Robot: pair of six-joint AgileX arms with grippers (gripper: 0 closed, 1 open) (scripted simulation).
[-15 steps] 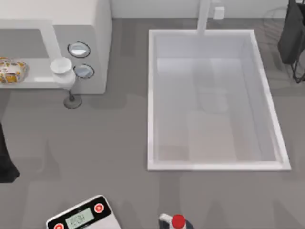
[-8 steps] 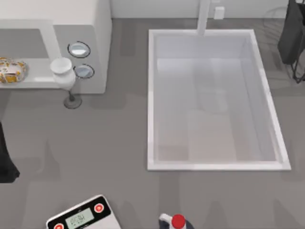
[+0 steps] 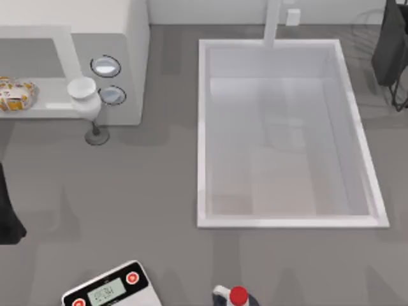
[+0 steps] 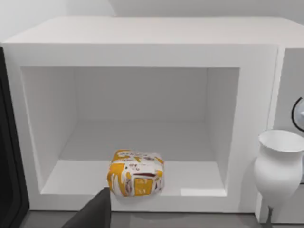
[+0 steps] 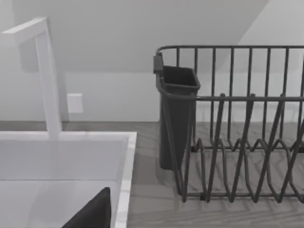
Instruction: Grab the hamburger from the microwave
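Observation:
The microwave (image 3: 131, 38) stands at the table's back left with its door swung open. In the left wrist view its white cavity (image 4: 142, 52) faces me. The hamburger (image 4: 136, 173) sits on the cavity floor close to the front lip, in an orange and white wrapper; from above it appears as the hamburger (image 3: 16, 94) at the far left. My left arm (image 3: 7, 217) waits at the left edge, in front of the opening and well short of the hamburger. A dark piece of my left gripper (image 4: 95, 213) pokes in low, holding nothing.
A white goblet (image 3: 83, 95) stands just in front of the microwave's dials (image 3: 106, 66). A large white basin (image 3: 204, 127) with a faucet (image 3: 273, 22) fills the middle. A dark dish rack (image 5: 237, 123) is at the back right, with my parked right arm (image 3: 390, 44) in front of it. A scale (image 3: 111, 290) and a red-capped bottle (image 3: 238, 296) sit at the front.

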